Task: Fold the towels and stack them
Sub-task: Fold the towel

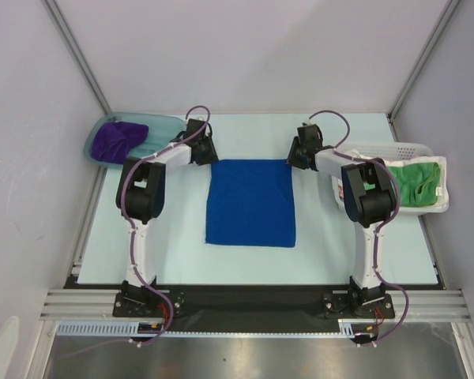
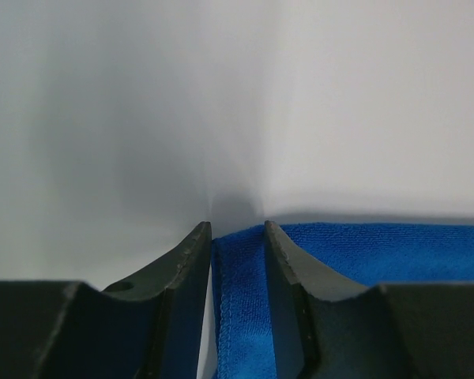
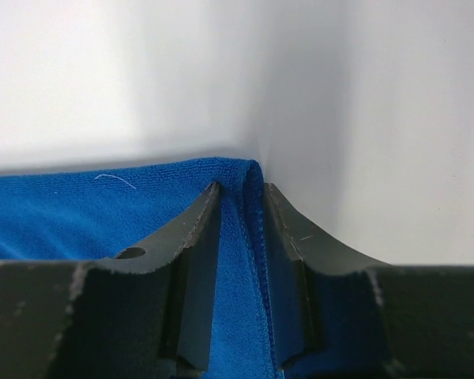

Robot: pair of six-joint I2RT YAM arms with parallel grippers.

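The royal blue towel [image 1: 250, 203] lies flat as a folded rectangle in the middle of the table. My left gripper [image 1: 208, 155] is at its far left corner and my right gripper [image 1: 295, 156] at its far right corner. In the left wrist view the left gripper [image 2: 237, 227] is open astride the hemmed corner of the blue towel [image 2: 379, 253], with a sliver of table showing beside the cloth. In the right wrist view the right gripper [image 3: 242, 186] stands open around a raised fold of the blue towel [image 3: 63, 213]. The purple towel [image 1: 114, 140] and green towel [image 1: 415, 180] lie bunched.
The purple towel sits in a translucent teal tub [image 1: 162, 126] at the far left. The green towel sits in a white slotted basket [image 1: 395, 148] at the right, beside the right arm's elbow. Walls close in the table on three sides.
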